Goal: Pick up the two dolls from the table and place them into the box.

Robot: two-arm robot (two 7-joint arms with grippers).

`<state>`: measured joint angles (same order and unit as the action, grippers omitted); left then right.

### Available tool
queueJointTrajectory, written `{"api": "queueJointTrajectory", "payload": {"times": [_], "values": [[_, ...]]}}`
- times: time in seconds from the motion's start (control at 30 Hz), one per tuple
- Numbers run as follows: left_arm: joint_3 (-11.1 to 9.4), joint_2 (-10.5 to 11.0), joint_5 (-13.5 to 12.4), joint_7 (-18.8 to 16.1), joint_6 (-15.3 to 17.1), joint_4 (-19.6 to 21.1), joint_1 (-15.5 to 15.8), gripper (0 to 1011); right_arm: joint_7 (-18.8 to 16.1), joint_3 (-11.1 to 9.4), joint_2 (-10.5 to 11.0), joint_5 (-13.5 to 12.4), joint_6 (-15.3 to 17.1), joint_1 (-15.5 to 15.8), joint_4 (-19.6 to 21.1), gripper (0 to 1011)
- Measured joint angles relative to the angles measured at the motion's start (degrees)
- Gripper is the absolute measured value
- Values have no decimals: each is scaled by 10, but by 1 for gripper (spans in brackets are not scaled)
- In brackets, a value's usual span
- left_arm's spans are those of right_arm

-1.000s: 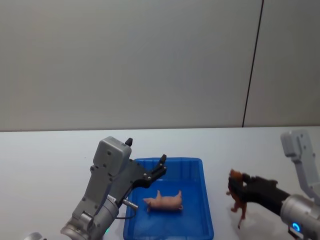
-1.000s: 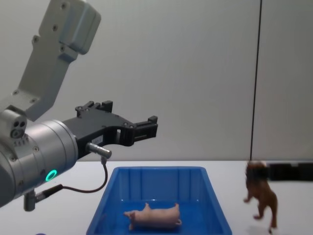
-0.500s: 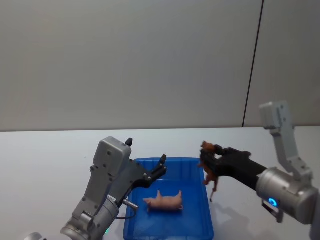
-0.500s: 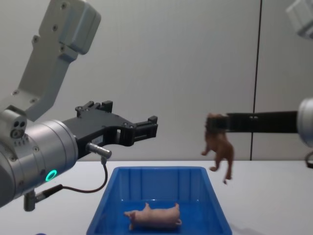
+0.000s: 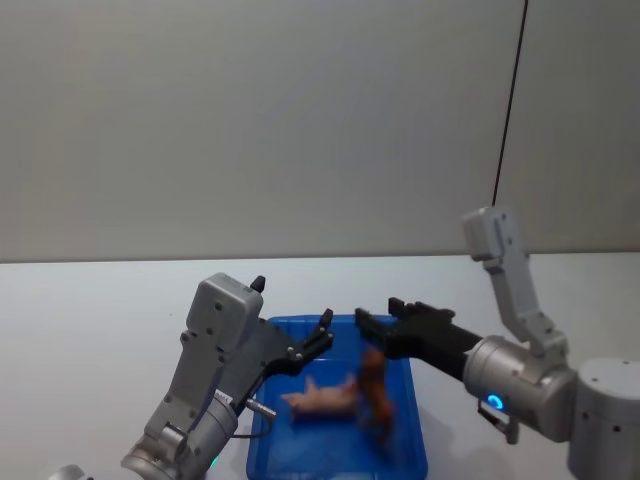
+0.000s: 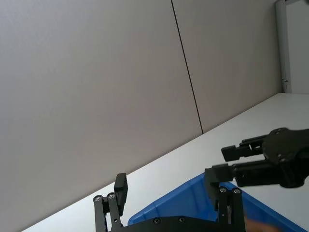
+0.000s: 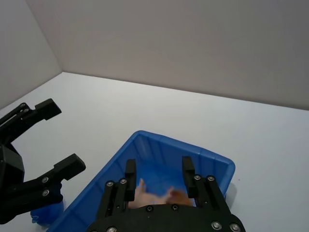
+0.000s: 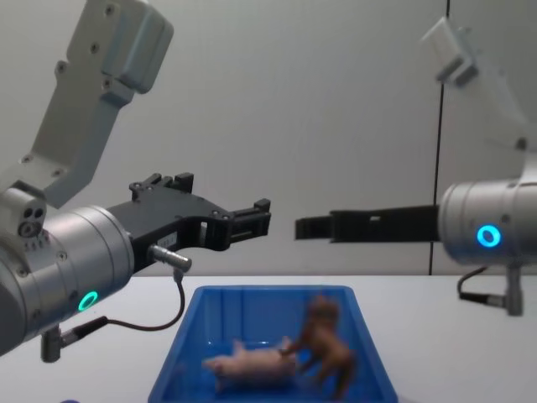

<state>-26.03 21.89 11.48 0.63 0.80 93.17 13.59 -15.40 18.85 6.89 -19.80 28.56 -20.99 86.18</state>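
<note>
White table [image 5: 100, 300] | blue box [image 8: 252, 312] holds pig [image 8: 243, 367], dog [image 8: 323, 336] against it | right gripper [image 7: 159, 168] half open, empty, above box | left gripper [image 5: 292, 300] spread wide, empty, above box's left rim

Robotics lab or test room — a plain white table [image 5: 90, 300] stands against a bare grey panelled wall [image 5: 250, 130] split by one dark vertical seam [image 5: 509, 110]. The robot's left arm [image 5: 215, 350] and right arm [image 5: 520, 370], grey-cased with lit status rings, reach over the tabletop.
</note>
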Motion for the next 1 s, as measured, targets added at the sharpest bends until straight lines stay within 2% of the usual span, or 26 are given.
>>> {"api": "queueJointTrajectory", "payload": {"times": [0.07, 0.23, 0.33, 0.47, 0.57, 0.87, 1.0], "values": [[0, 0, 0, 0, 0, 0, 0, 1002, 0, 3, -5, 2, 0, -4, -11, 572], [0, 0, 0, 0, 0, 0, 0, 1002, 1, 7, -11, 3, 0, -10, -29, 766], [0, 0, 0, 0, 0, 0, 0, 1002, 3, 7, -12, 3, -3, -11, -35, 823], [0, 0, 0, 0, 0, 0, 0, 1002, 3, 4, -7, 5, -11, -9, -37, 954], [0, 0, 0, 0, 0, 0, 0, 1002, 2, 0, 1, 5, -18, -2, -30, 1001], [0, 0, 0, 0, 0, 0, 0, 1002, -3, -17, 36, 1, -35, 32, 11, 1001], [0, 0, 0, 0, 0, 0, 0, 1002, -6, -28, 60, -7, -42, 57, 37, 1001]]}}
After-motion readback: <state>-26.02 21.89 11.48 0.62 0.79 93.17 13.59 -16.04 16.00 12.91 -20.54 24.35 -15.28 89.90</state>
